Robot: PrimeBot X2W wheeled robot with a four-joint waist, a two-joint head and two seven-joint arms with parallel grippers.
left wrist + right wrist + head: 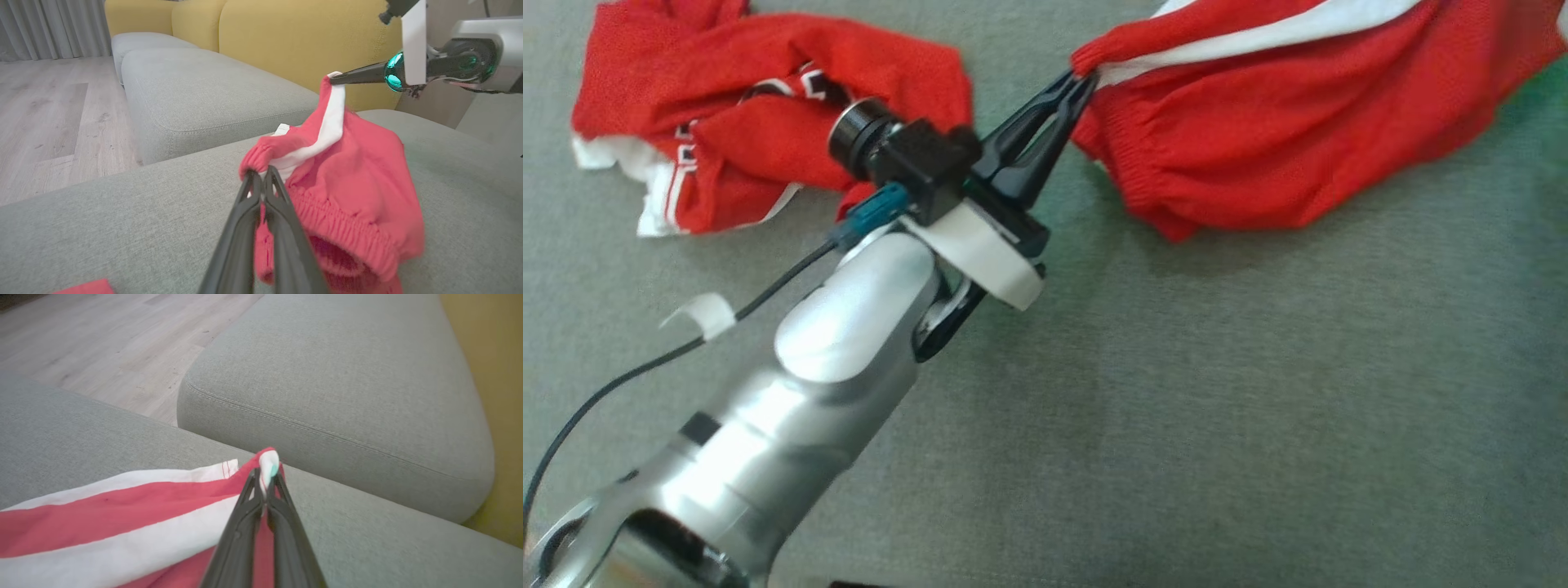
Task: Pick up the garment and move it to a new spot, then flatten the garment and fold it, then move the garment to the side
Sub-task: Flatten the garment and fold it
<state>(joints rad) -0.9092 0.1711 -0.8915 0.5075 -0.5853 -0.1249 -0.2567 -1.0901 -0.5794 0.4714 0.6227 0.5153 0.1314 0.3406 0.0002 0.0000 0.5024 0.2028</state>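
Left gripper (1083,82): clenched on waistband of red-and-white elastic-waisted fabric garment (1258,147);
Right gripper (267,473): pinching its striped corner;
Risk: thin pinches may slip under tension

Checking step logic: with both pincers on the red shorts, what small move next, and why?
Probably open both together: the left pincer and right pincer are shut on the shorts, whose bunched cloth seems to rest on the cushion.
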